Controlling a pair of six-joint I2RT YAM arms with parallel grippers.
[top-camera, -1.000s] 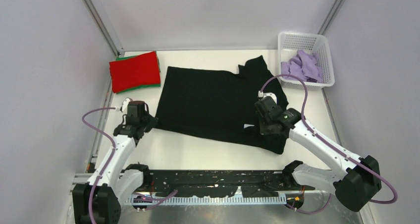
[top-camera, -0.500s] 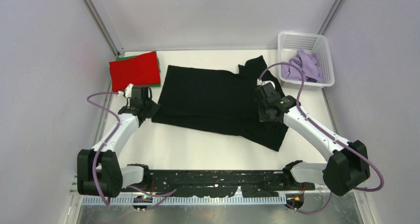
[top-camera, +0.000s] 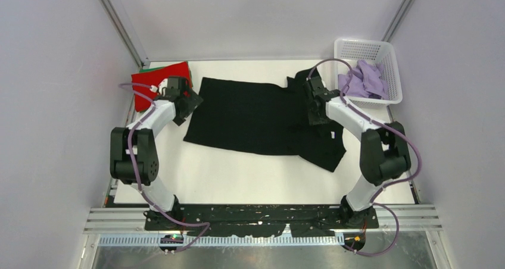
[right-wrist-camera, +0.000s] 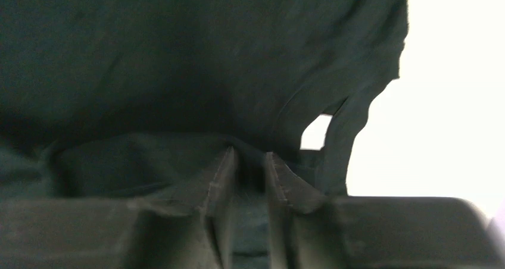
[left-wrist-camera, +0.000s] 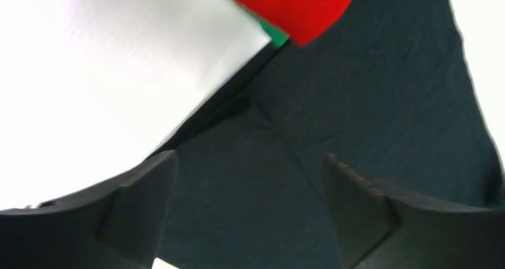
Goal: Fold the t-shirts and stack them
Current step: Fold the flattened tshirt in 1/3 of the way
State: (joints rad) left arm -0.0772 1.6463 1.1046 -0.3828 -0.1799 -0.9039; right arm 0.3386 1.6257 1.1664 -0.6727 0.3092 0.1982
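Note:
The large black t-shirt [top-camera: 256,117] lies across the middle of the table, folded over on itself, a small gap in the cloth showing the white table at the right. My left gripper [top-camera: 192,100] hovers over the shirt's far left corner, open wide with black cloth [left-wrist-camera: 333,96] below it [left-wrist-camera: 248,159]. My right gripper [top-camera: 314,105] is at the far right by the sleeve, its jaws a narrow gap apart over a fold of cloth [right-wrist-camera: 250,155]. A folded red t-shirt [top-camera: 150,83] rests on a green one [left-wrist-camera: 275,36] at the far left.
A white basket [top-camera: 366,43] at the far right corner holds a crumpled lavender t-shirt [top-camera: 360,81]. Metal frame posts rise at both far corners. The left arm reaches over the near corner of the red shirt.
Both arms carried the black shirt's near edge away toward the far edge, folding it over. The left gripper has opened wide and let go; the right jaws have parted slightly.

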